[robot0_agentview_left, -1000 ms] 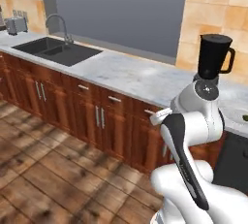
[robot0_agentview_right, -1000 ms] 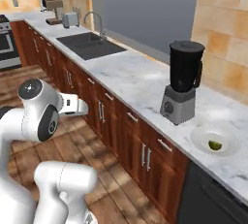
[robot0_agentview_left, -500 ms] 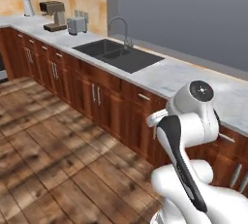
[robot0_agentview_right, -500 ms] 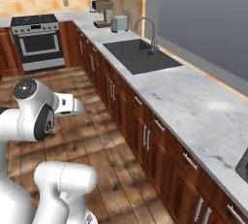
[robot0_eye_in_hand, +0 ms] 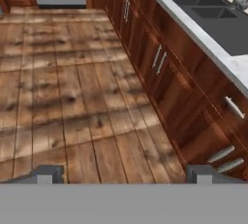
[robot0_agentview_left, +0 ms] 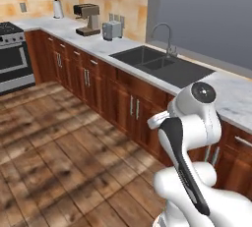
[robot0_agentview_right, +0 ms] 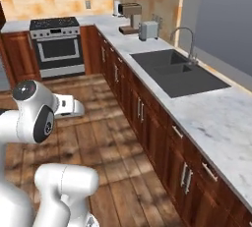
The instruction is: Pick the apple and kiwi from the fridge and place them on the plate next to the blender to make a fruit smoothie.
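My gripper (robot0_eye_in_hand: 124,174) is open, its two dark fingertips (robot0_eye_in_hand: 46,173) set wide apart with nothing between them. It points down at the wooden floor (robot0_eye_in_hand: 72,97) beside the lower cabinets (robot0_eye_in_hand: 174,87). The arm is folded close to the base, its white elbow (robot0_agentview_left: 197,108) in front of the counter. The apple, kiwi, plate and blender are out of view.
A marble counter (robot0_agentview_right: 216,123) with a dark double sink (robot0_agentview_right: 179,71) and faucet (robot0_agentview_left: 165,34) runs along the wall over brown cabinets. Further along stand a toaster (robot0_agentview_left: 112,30) and a coffee machine (robot0_agentview_left: 87,18). A stove (robot0_agentview_right: 56,44) stands at the far corner.
The whole picture has shifted: the base has moved along the counter, so the blender and plate have left the views and the stove has come in. The gripper stays open.
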